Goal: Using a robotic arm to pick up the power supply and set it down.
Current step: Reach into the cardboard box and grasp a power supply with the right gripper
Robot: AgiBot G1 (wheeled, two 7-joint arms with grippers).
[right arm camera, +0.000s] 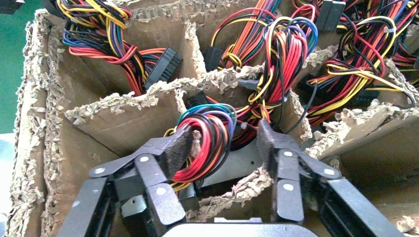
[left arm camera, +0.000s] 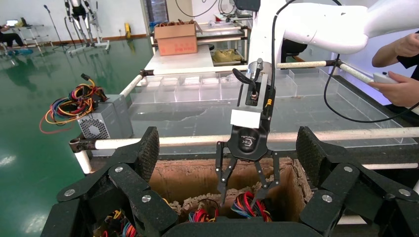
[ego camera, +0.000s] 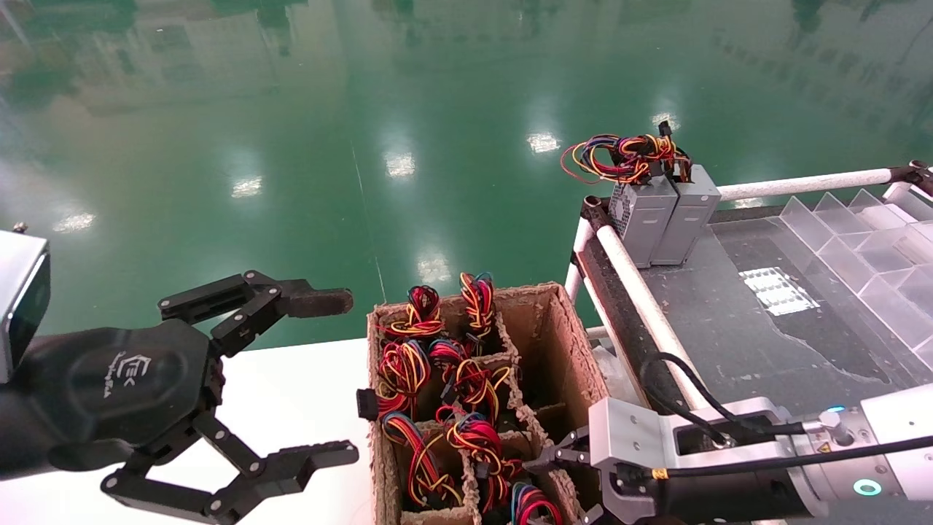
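Observation:
The power supply [right arm camera: 238, 165] stands in a compartment of the cardboard crate [right arm camera: 123, 116]: a grey metal box topped by a tied loop of red, black and blue wires [right arm camera: 207, 138]. My right gripper [right arm camera: 222, 140] reaches down into that compartment, open, its fingers on either side of the loop. One pad [right arm camera: 179, 148] rests against the wires and the other stands apart. In the left wrist view the right gripper [left arm camera: 245, 190] straddles the same loop [left arm camera: 252, 205]. My left gripper [ego camera: 328, 375] hangs open over the white table [ego camera: 291, 394], left of the crate, holding nothing.
The crate [ego camera: 554, 321] holds several more units with wire loops between torn dividers. Two grey boxes with sprawling wires [ego camera: 663, 211] stand at the corner of the dark bench behind a white rail [ego camera: 634, 292]. Clear plastic bins [ego camera: 860, 240] line the bench. A person's hands [left arm camera: 395, 84] hold a controller.

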